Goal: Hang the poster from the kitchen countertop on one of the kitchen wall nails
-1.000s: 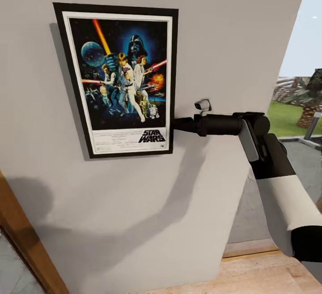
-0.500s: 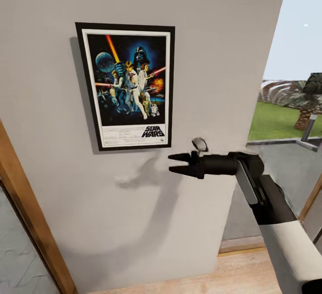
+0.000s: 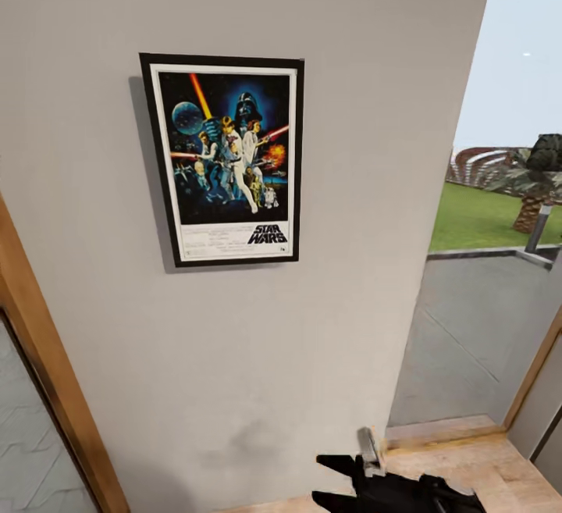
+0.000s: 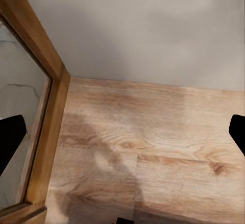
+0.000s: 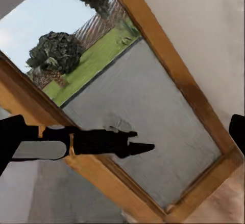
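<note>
Pale grey wall (image 3: 312, 302) carries the poster (image 3: 225, 160), which hangs upright and level, touched by no arm. The right gripper (image 3: 332, 483) sits low by the wooden floor (image 3: 499, 474), well below the frame, its jaws spread and empty. The left gripper (image 4: 122, 132) looks down at floorboards beside a wooden door frame (image 4: 46, 116), its jaws wide apart too. To my eye the hanging is done; the sensible way to finish is keeping both arms clear of the frame while backing away, so nothing knocks it.
</note>
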### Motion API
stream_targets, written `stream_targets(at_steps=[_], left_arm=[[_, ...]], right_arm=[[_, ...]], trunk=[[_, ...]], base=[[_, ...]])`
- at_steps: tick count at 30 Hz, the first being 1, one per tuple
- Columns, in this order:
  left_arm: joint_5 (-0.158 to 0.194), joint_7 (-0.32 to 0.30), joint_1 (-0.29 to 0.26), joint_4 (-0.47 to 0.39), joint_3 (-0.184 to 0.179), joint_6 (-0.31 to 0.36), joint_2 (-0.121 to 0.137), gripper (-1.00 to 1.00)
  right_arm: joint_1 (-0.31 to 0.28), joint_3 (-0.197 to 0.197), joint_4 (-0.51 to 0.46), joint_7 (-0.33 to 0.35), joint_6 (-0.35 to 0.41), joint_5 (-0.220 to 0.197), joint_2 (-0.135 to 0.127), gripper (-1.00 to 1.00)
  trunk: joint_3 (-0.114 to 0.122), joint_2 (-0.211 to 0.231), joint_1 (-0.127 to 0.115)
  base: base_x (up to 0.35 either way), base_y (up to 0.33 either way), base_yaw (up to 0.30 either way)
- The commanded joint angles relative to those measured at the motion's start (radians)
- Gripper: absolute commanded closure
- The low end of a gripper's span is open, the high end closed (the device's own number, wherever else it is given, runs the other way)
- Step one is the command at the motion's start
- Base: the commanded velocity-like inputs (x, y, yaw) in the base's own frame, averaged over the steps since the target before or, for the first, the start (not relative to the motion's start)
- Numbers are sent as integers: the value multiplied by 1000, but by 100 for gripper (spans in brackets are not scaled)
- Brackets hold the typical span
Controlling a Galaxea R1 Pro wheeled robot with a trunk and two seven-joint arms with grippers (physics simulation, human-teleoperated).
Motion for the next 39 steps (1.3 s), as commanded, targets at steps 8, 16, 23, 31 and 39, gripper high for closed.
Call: stream_targets(at_steps=[8,16,23,31,39], left_arm=[[-1,3,1,189,9,-14,18,-100],[-3,3,1,406,9,-110,56,-100],[-4,3,1,432,5,-113,58,-100],[-5,3,1,437,2,-113,59,-100],[-4,3,1,438,2,-114,58,-100]], right_arm=[[32,-103,750,-286,-277,-10,-49,-100],[33,-112,906,-1108,-295,-10,26,-100],[33,-114,968,-1254,-297,-11,46,-100],[33,-114,978,-1270,-297,-11,48,-100],[33,-114,979,-1271,-297,-12,48,-100]], trunk=[[10,0,1],[10,0,1],[10,0,1],[10,0,1],[10,0,1]], base=[[0,0,0],[0,0,0],[0,0,0],[0,0,0],[0,0,0]])
